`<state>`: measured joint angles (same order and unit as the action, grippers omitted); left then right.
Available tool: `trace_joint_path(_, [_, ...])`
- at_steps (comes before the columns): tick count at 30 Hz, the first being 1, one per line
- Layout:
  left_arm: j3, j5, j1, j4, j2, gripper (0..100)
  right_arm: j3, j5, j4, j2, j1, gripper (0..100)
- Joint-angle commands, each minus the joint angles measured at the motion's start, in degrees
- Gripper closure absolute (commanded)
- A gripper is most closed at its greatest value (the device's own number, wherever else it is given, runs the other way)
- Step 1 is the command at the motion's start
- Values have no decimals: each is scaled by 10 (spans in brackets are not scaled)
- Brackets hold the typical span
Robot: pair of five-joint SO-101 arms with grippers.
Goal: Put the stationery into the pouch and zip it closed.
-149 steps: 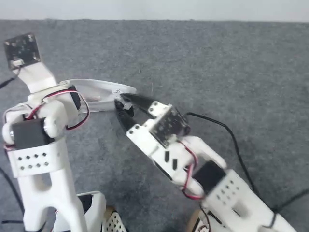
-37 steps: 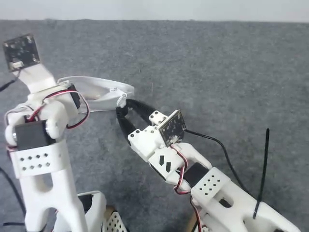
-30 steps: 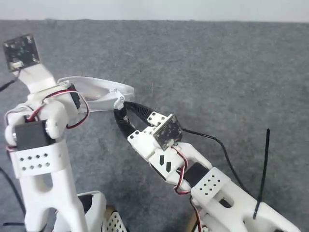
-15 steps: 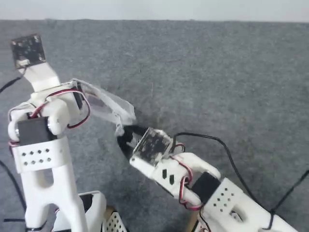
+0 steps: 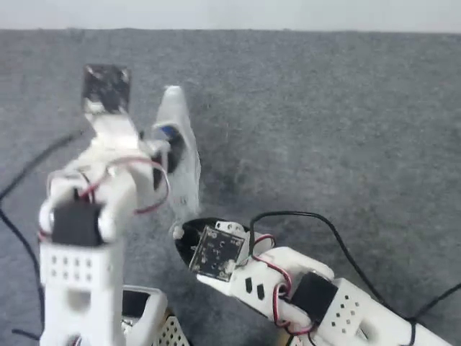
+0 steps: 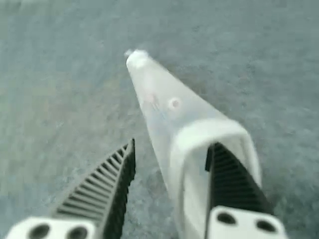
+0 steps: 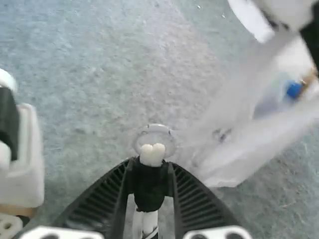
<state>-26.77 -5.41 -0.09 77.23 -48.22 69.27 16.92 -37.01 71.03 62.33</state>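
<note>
The see-through white pouch (image 5: 189,173) is held up off the grey desk (image 5: 346,130) on the left side, standing on edge and running from a far tip down to a near end. The left claw (image 6: 169,169) is spread. The pouch's white rim (image 6: 209,134) loops over one finger (image 6: 230,181), while the other finger (image 6: 113,186) stands apart from the pouch, with bare desk showing in the gap. From the left wrist view the pouch (image 6: 164,109) narrows away to a rounded tip.

The right arm comes in from the near right. Its claw (image 5: 186,234) sits at the pouch's near end and is clenched on the zipper pull (image 7: 153,149), a small white piece with a clear ring just beyond the fingertips. In the right wrist view the pouch (image 7: 249,144) lies beside that claw (image 7: 149,167), and a blue item (image 7: 293,89) shows through its wall. The same blue item (image 5: 167,132) shows near the pouch's far end in the high view.
</note>
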Motion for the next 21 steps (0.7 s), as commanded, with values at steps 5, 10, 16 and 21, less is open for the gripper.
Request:
trace_joint_path(5, [-72, 93, 125, 4, -175, 778, -32, 5, -20, 79, 17, 992])
trace_joint_path(10, [-78, 107, 127, 20, -225, 778, -32, 5, -24, 114, 14, 992])
trace_joint_path(16, [-80, 108, 127, 36, -292, 778, -32, 4, -35, 141, 0, 992])
trace_joint_path(21, [-80, 108, 127, 49, -335, 778, -36, 4, -36, 159, -33, 992])
